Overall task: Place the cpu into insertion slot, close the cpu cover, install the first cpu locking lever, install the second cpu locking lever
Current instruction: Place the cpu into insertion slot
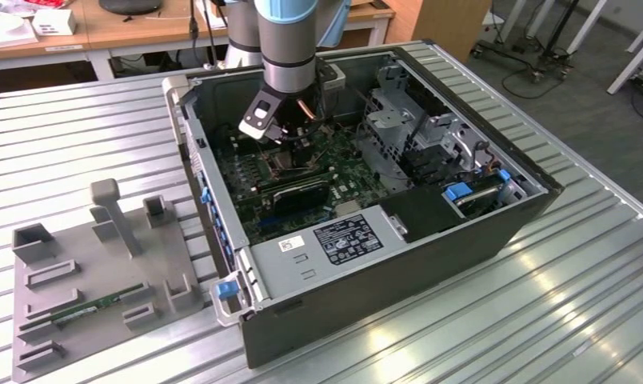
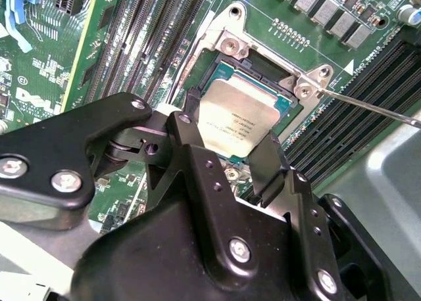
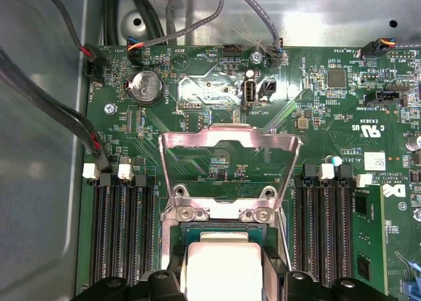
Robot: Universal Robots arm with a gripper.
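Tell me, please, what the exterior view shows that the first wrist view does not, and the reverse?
Exterior view's own: the open computer case on a slatted metal table, the arm reaching into it, and a grey fixture holding a green memory stick. First wrist view's own: the cpu gripped at its sides, the cpu cover raised open, and a coin cell battery. Shared: the green motherboard and the pincer.
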